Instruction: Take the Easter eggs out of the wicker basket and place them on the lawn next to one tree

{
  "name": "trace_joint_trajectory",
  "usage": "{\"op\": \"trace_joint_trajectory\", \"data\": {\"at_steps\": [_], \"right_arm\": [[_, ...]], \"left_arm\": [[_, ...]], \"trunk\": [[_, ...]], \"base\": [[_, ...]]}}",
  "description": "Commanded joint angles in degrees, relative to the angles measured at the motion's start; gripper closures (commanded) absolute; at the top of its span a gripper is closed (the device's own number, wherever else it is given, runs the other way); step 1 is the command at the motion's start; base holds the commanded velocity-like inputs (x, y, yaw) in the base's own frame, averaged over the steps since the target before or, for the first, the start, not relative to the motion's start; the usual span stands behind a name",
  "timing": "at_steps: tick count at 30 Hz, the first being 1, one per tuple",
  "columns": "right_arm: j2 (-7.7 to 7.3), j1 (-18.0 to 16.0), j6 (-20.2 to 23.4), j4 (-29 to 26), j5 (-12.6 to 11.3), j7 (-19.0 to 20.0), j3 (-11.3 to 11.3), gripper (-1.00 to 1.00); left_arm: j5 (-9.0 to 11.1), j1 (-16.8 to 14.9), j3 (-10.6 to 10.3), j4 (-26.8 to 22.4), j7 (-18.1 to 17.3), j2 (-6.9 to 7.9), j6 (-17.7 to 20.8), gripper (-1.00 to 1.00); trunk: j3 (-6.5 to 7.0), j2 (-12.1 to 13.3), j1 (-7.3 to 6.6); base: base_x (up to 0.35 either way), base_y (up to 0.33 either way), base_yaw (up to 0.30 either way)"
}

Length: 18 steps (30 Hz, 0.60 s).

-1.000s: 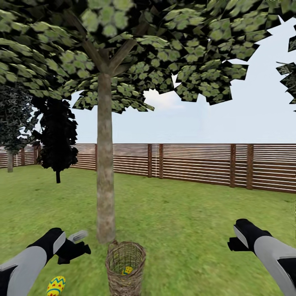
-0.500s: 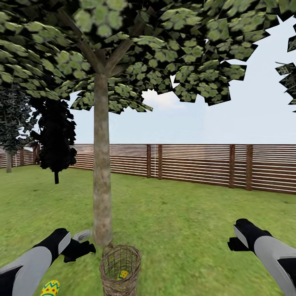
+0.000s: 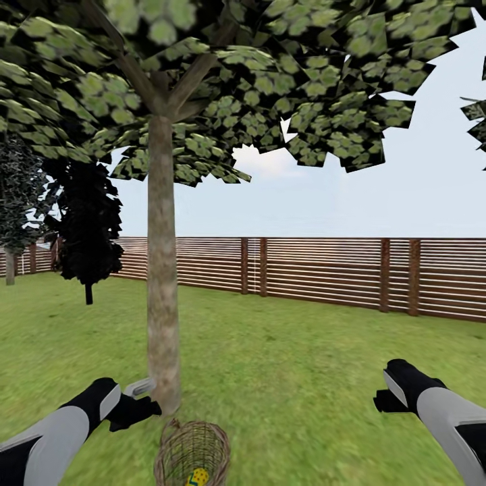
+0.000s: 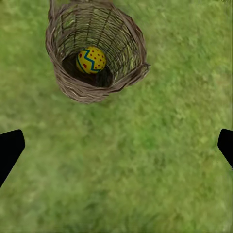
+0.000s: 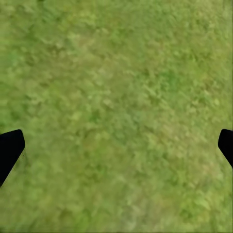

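The wicker basket [image 3: 177,451] stands on the lawn [image 3: 290,378] at the foot of the tree [image 3: 162,290], cut off by the head view's lower edge. One yellow Easter egg [image 3: 197,478] with red dots lies inside it; the left wrist view shows that egg [image 4: 91,59] on the floor of the basket [image 4: 127,44]. My left gripper [image 3: 144,399] hovers open beside the trunk, above and left of the basket, with its black fingertips [image 4: 9,149] wide apart and nothing between them. My right gripper [image 3: 380,401] hangs open over bare grass [image 5: 116,111] far to the right.
A brown slatted fence [image 3: 324,270] closes the garden behind the tree. A dark near-black conical tree [image 3: 88,236] stands at the back left, with another trunk [image 3: 9,268] farther left. Open grass stretches between the tree and the fence.
The whole view has shifted, so the basket sits lower and more to the left in the picture. The egg on the grass by my left arm has slid out of view. My left gripper is nearer the trunk.
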Motion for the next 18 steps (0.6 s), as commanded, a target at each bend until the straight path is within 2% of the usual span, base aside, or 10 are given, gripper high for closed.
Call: {"op": "trace_joint_trajectory", "data": {"at_steps": [1, 7, 12, 18], "right_arm": [[-0.01, 0.01, 0.30, -0.09, -0.23, -0.10, 0.37, -1.00], [0.21, 0.01, 0.30, -0.06, -0.22, -0.10, 0.36, -1.00], [0.34, 0.01, 0.27, -0.09, -0.19, 0.22, 0.30, -1.00], [0.04, 0.01, -0.04, 0.92, -0.12, 0.72, 0.29, -1.00]], "left_arm": [[-0.62, 0.01, 0.30, -0.09, -0.37, -0.13, 0.24, -1.00], [-0.62, 0.01, 0.30, 0.06, -0.30, -0.72, 0.15, -1.00], [-0.51, 0.01, 0.30, 0.09, 2.22, -0.77, 0.15, -1.00], [-0.34, 0.01, 0.30, 0.10, 3.13, -0.83, 0.15, -1.00]], "trunk": [[0.17, 0.41, -0.18], [1.25, 2.81, -1.50], [1.97, 4.42, -2.37], [1.97, 4.42, -2.37]], "base": [[0.337, 0.000, 0.000], [0.337, 0.000, 0.000], [0.324, 0.000, 0.000], [0.060, 0.000, 0.000]]}}
